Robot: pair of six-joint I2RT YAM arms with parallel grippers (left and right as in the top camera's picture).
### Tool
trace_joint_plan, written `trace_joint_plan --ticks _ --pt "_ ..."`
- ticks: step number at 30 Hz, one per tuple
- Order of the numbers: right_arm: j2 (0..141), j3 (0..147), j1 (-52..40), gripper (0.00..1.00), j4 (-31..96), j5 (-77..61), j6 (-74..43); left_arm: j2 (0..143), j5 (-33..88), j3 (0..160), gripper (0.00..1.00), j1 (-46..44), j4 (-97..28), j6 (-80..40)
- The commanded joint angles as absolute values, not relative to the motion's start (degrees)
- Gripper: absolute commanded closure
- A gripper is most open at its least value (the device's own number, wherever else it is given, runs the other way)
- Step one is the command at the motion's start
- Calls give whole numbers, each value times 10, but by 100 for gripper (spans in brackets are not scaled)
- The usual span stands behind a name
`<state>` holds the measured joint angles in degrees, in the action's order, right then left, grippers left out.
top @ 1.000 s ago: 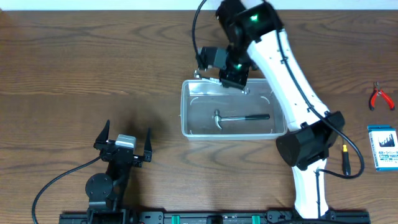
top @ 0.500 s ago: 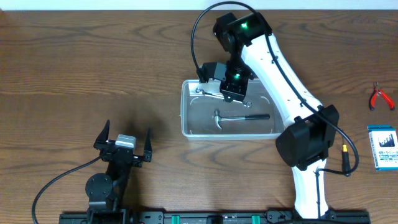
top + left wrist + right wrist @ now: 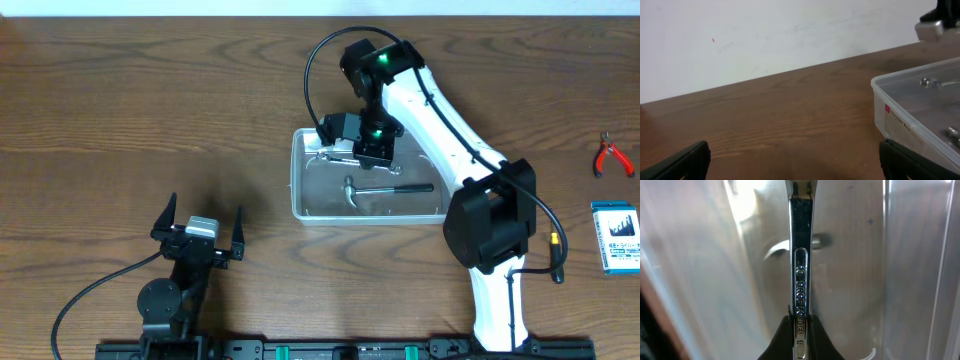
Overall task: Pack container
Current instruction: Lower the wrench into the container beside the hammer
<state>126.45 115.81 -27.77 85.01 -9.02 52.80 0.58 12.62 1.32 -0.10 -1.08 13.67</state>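
gleaming clear rounded-corner rimmed container

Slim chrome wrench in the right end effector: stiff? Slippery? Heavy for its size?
Probably rigid: the slim chrome wrench is marked drop forged and runs dead straight from the right end effector. Likely slippery and apt to pivot: polished, pinched near its middle only. Probably dense for its size; could slide on the smooth floor of the clear plastic rectangular container.

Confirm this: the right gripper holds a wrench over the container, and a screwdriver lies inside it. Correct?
No. The overhead view shows a hammer, not a screwdriver, lying in the container. The right gripper does hold a wrench over it.
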Motion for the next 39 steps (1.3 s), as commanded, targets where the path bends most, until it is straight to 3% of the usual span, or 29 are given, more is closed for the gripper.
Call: trace_joint_plan --ticks 1,27,32,39 --pt "1248 1131 -279 99 830 -70 539 2 128 2 2 1 -29 134" --pt "1248 1004 -279 97 695 -44 539 2 128 2 2 1 -29 134" --pt "1248 1004 -279 78 692 -40 538 2 128 2 2 1 -29 134" --pt "1248 1004 -278 64 691 -41 536 2 128 2 2 1 -29 134"
